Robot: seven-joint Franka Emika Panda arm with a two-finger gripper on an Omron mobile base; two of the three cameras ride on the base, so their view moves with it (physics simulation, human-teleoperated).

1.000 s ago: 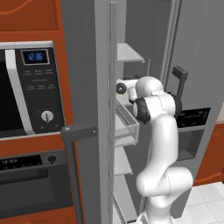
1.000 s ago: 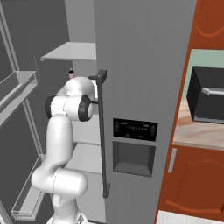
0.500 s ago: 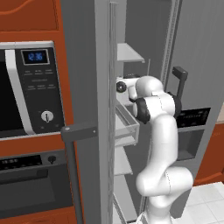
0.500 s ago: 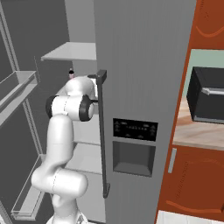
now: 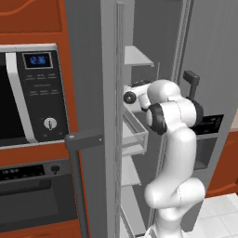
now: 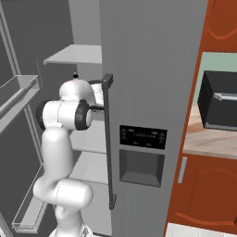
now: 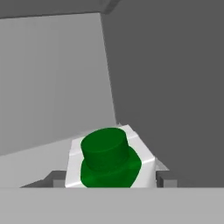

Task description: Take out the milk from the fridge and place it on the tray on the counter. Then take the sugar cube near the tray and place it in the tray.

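Where the fridge (image 6: pixel 148 69) shelf ends, fingers (image 7: pixel 162 179) half-closed, pressed against both sides of the milk (image 7: pixel 109 159).

arm bent forward at shoulder height, tool (image 7: pixel 107 178) with its jaws closed on something.

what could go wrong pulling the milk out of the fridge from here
1. The end effector grips the milk high, near its green cap; it might tilt or slip on withdrawal.
2. The arm reaches between the fridge doors, past the door bin; backing out could clip either.
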